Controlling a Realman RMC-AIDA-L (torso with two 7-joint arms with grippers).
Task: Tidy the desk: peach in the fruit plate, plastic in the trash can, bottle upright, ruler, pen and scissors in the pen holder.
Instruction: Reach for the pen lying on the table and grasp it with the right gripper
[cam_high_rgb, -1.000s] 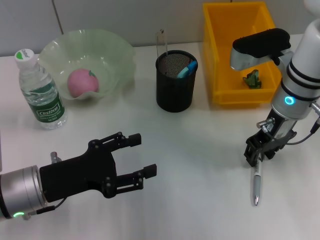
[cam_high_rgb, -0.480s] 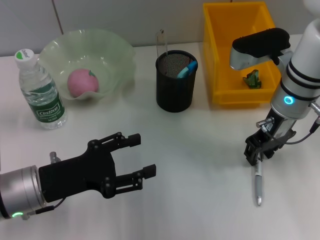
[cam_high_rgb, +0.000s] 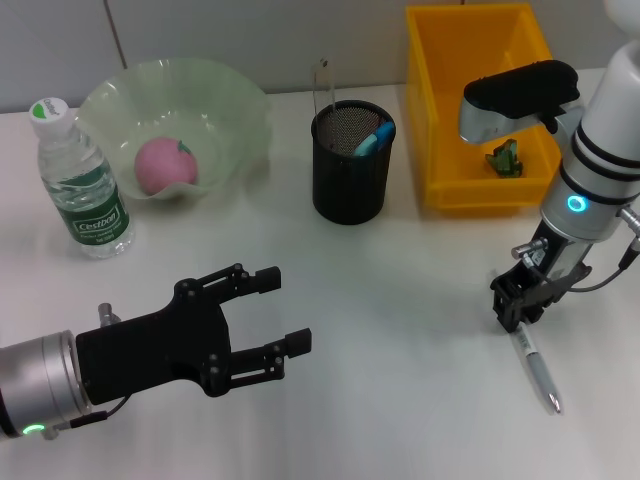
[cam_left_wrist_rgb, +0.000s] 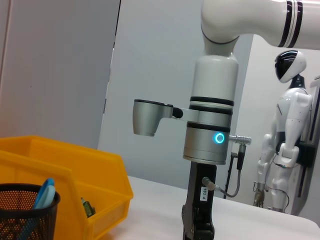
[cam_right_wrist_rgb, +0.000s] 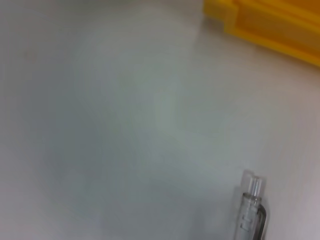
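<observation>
Head view: right gripper (cam_high_rgb: 516, 304) is down at the table (cam_high_rgb: 400, 300) near its right edge, jaws closing around the top end of the pen (cam_high_rgb: 536, 367); the pen slants away from the fingers toward the front right corner, tip low against the tabletop. Right wrist view shows only the clear pen barrel (cam_right_wrist_rgb: 250, 210) over bare table, with the yellow bin's (cam_right_wrist_rgb: 270, 22) edge at one corner. Left gripper (cam_high_rgb: 255, 325) hovers over the front left part of the table, jaws apart, holding nothing. Black mesh pen holder (cam_high_rgb: 349, 165) stands mid-table toward the back edge, with a blue item (cam_high_rgb: 373, 139) and a thin clear ruler (cam_high_rgb: 321, 88) sticking out of it. Yellow bin (cam_high_rgb: 437, 110) sits at the back right, just beside the holder, a small green scrap (cam_high_rgb: 504, 158) inside. Pale green bowl (cam_high_rgb: 170, 125) at the back left holds the pink peach (cam_high_rgb: 164, 164). Water bottle (cam_high_rgb: 78, 185) stands upright near the left edge, just beside the bowl.
</observation>
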